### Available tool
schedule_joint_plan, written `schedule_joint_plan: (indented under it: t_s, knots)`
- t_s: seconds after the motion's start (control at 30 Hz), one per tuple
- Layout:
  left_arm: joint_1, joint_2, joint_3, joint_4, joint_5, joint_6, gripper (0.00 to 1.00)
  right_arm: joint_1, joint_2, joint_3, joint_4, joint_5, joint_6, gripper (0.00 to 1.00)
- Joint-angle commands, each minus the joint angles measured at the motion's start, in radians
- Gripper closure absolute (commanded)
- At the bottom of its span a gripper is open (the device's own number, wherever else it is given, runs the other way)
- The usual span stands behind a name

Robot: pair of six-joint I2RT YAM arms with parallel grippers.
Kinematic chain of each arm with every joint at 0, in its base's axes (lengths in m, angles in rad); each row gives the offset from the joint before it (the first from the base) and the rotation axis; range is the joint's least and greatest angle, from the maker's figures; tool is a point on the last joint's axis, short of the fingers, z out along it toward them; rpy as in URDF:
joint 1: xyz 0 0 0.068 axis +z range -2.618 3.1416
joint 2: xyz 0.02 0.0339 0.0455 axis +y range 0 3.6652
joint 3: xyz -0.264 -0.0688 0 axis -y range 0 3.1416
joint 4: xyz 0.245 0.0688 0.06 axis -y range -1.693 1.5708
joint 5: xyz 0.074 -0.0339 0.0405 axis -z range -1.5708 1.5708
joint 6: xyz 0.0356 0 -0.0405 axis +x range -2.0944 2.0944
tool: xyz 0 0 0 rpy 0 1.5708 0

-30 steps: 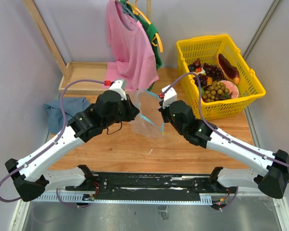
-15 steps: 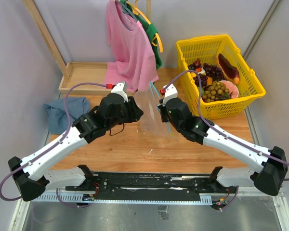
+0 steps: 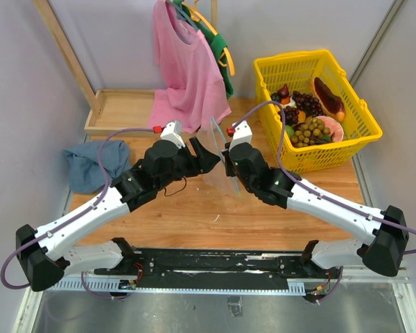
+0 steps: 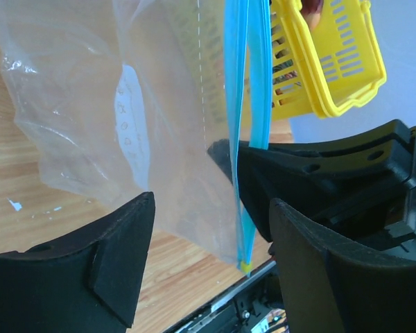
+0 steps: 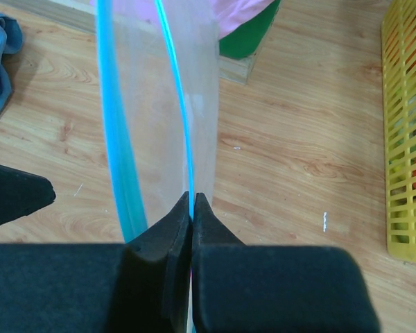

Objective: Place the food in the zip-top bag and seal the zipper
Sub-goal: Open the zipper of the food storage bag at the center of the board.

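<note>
Left gripper point(image 3: 204, 154) at frame centre has opened, jaws apart, off the clear crinkly plastic bag point(image 4: 76, 104); right gripper point(image 5: 192, 208) stays clamped on its teal-blue zipper strip point(image 5: 115, 139).

Right tool point(image 5: 192, 208), tips tight together on the zipper point(image 5: 116, 125) of the zip-top bag point(image 5: 152, 104), above wooden table point(image 5: 298, 159)

The zip-top bag point(image 4: 69, 104) was clear, with a whitish patch bearing what looked like faint printed marks. Its zipper point(image 4: 246, 104) was teal-blue. The slotted basket point(image 3: 326, 156) was bright yellow, the grapes point(image 3: 306, 104) purple, the berries point(image 3: 310, 130) tan. The shirt point(image 3: 187, 69) was pink, the cloth point(image 3: 90, 163) blue, the worktop point(image 3: 194, 215) pale woodgrain. The left claw point(image 4: 211, 208) and right claw point(image 5: 192, 208) were black.
</note>
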Motion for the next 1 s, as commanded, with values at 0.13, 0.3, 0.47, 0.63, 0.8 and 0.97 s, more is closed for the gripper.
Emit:
schedule_joint_plan:
  t_s: [0.13, 0.3, 0.47, 0.63, 0.8, 0.97]
  knots:
    - [-0.012, -0.045, -0.039, 0.083, -0.074, -0.064, 0.28, 0.057, 0.007, 0.024, 0.026, 0.063, 0.041, 0.99]
    - [-0.012, 0.005, -0.031, 0.066, -0.115, -0.06, 0.33, 0.063, 0.017, 0.022, 0.053, 0.066, 0.037, 0.99]
    - [-0.012, 0.06, 0.0, 0.028, -0.098, -0.051, 0.42, 0.089, 0.023, 0.019, 0.071, 0.086, 0.025, 1.0]
    - [-0.012, 0.093, -0.001, 0.033, -0.079, -0.056, 0.45, 0.103, 0.025, 0.002, 0.112, 0.097, 0.023, 1.0]
    - [-0.012, 0.114, 0.01, -0.018, -0.085, -0.054, 0.51, 0.105, 0.05, 0.013, 0.104, 0.126, 0.018, 0.99]
    - [-0.012, 0.063, 0.019, -0.103, -0.151, -0.005, 0.71, 0.097, 0.028, -0.008, 0.089, 0.208, -0.018, 0.99]
